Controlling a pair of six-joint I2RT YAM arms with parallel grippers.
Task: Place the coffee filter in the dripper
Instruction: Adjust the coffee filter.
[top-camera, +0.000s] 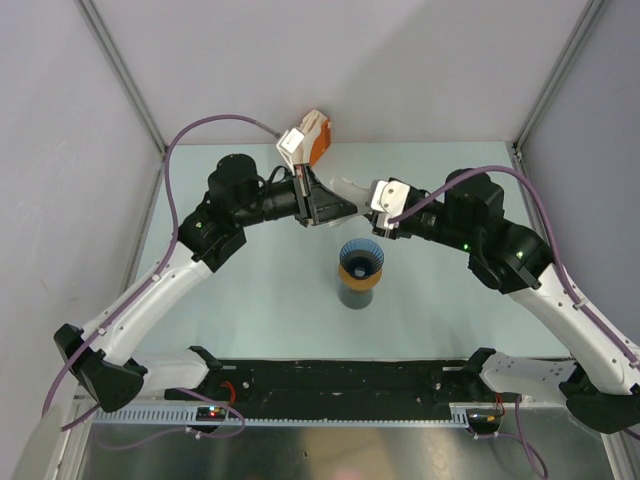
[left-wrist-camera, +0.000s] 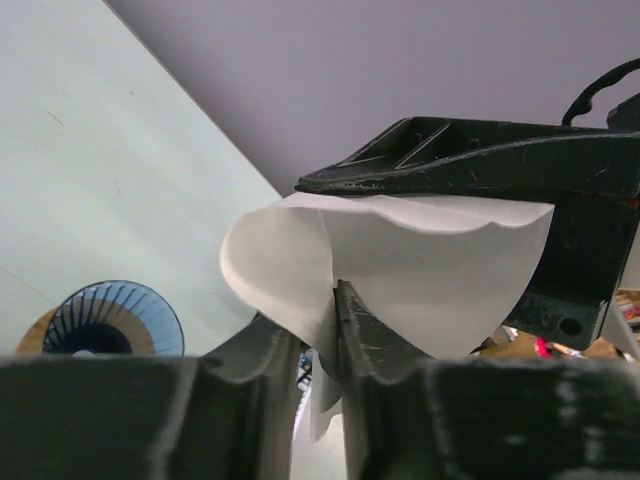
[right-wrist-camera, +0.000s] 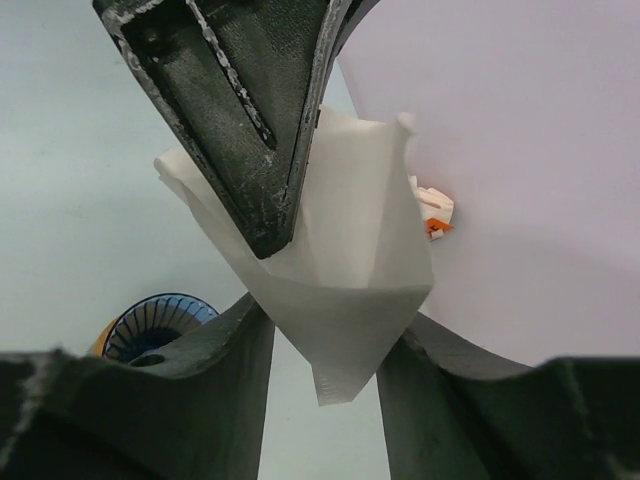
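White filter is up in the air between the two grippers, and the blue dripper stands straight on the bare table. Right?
Not quite. The coffee filter is up between the left gripper and right gripper, but the dripper stands on an orange ring atop a dark cup, not on the bare table. The top external view shows it.

White coffee filter, blue ribbed dripper, orange ring.

Light: was bright, even and diffuse from overhead.
Shadows: were soft and faint on the table.
Exposure: white coffee filter was bright but not blown out, and its folds were clearly readable.
Focus: right gripper fingers were blurred at the bottom edge; the top view was sharp.
Glare: none was harsh.
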